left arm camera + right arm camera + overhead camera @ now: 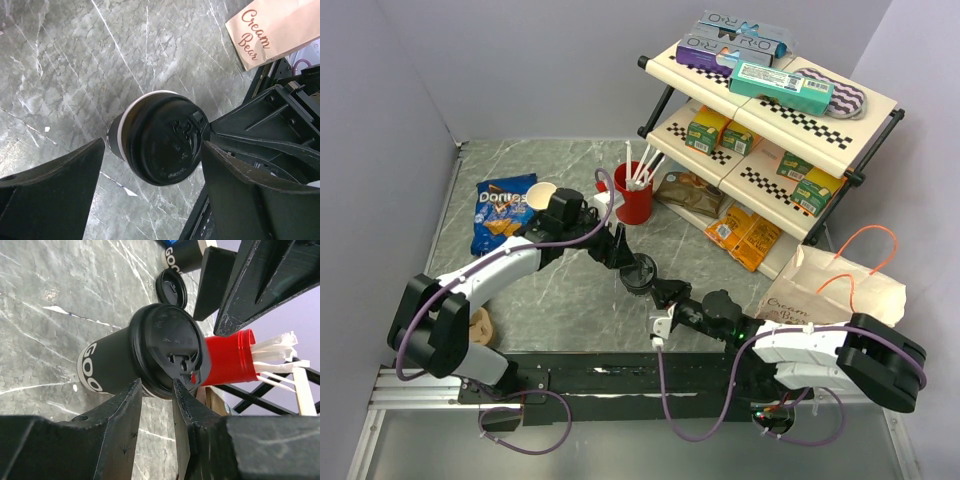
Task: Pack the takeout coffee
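Left pincer (152,148), jaws wide apart, hangs over the coffee cup (640,272) standing upright on the desk (75,60), while your right pincer (156,389) sits narrowly parted at the rim of its lid (167,347), clamped or not you cannot tell; judge it light and crushable, so grip the dark wall below.

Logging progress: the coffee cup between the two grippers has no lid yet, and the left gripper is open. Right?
Not quite: the right wrist view shows that coffee cup wearing a black lid. The left gripper is open, as stated.
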